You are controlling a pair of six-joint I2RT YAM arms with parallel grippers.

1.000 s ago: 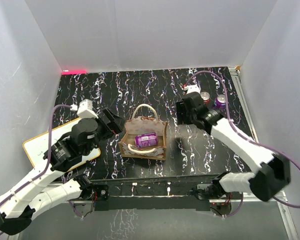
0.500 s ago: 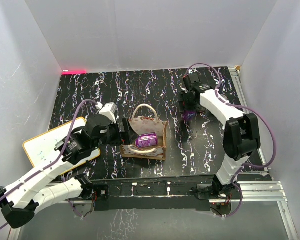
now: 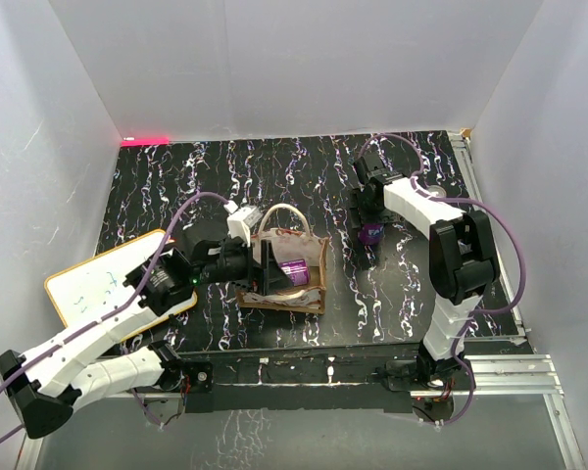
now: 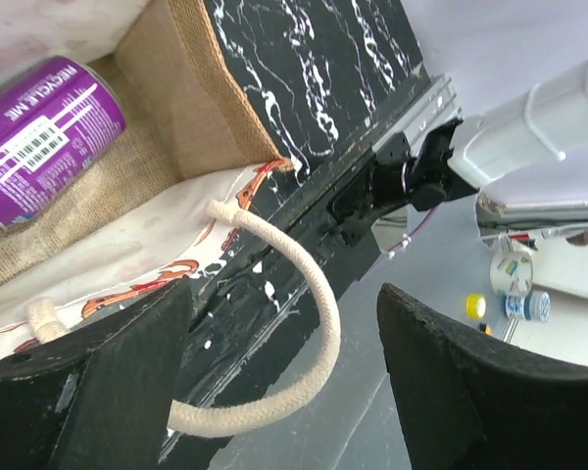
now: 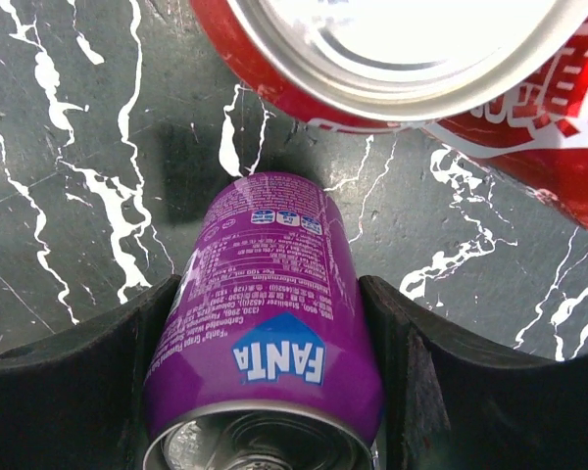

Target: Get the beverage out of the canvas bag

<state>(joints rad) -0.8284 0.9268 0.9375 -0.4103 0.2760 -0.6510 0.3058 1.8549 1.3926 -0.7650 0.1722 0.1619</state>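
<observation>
On the near left of the black marbled worktop [image 3: 176, 176] lies a white board with an orange rim [image 3: 88, 286]. Beside it the left arm reaches in, its end effector [image 4: 284, 304] spread wide at the left edge of the canvas bag [image 3: 284, 298], with a cream rope handle [image 4: 309, 323] looping across the gap between the fingers. The beverage [image 4: 41, 122], a purple can, lies on its side inside the bag. Farther back on the right, the right end effector [image 5: 269, 284] pinches a purple Fanta can [image 5: 265, 333], with two red cans [image 5: 412, 49] just beyond.

purple cans [image 4: 39, 122] [image 5: 265, 313] x2, red cans x2, canvas bag [image 3: 282, 300] x1, wht board [image 3: 88, 289] x1
</observation>
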